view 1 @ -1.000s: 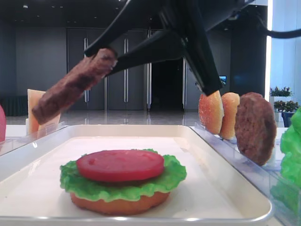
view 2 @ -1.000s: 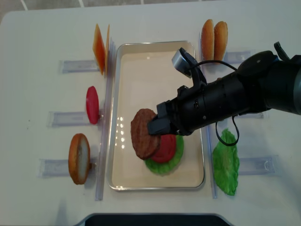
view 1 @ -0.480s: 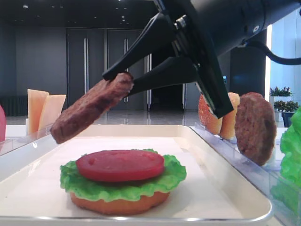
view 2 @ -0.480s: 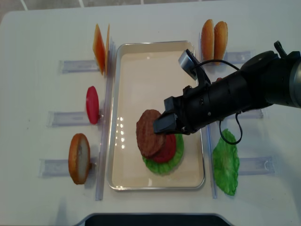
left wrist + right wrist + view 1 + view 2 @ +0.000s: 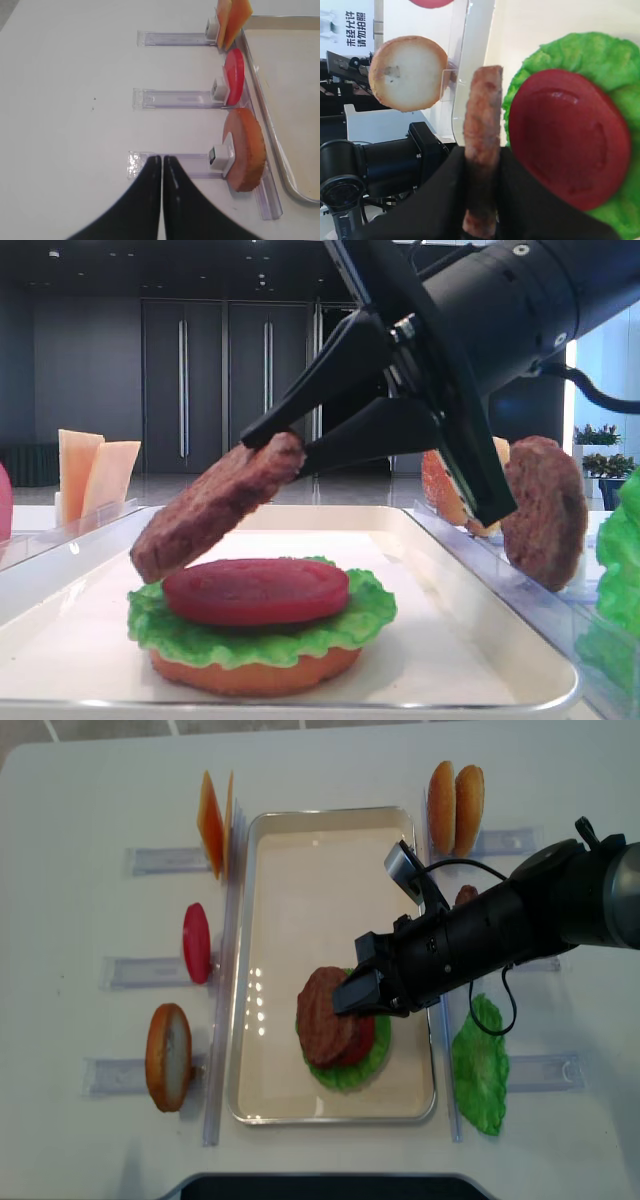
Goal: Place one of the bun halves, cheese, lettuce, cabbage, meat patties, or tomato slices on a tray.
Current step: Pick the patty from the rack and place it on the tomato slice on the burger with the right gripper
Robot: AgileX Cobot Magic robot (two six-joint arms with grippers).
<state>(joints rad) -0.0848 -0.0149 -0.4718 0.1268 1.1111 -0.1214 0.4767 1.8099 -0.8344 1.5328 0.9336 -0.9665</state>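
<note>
Since the earlier frames the right hand (image 5: 352, 995) has carried the meat patty (image 5: 325, 1017) lower and further right across the tray (image 5: 300, 830); the patty now hangs tilted over the stack, its low edge just above the left rim of the tomato slice (image 5: 255, 591). Contact there cannot be told. Right hand pinches the patty by its upper edge, fingers (image 5: 445, 192) pressed on both faces. Stack on tray: tomato slice on lettuce (image 5: 262, 632) on bun half (image 5: 255, 673). Second patty (image 5: 543, 512) stands on edge in the holder right of the tray, beside two bun halves (image 5: 455, 793). Left hand (image 5: 161, 165) hangs over the worktop (image 5: 65, 100), fingers pressed together, holding nothing, near a bun half (image 5: 243, 149) in its clear holder (image 5: 200, 167).
</note>
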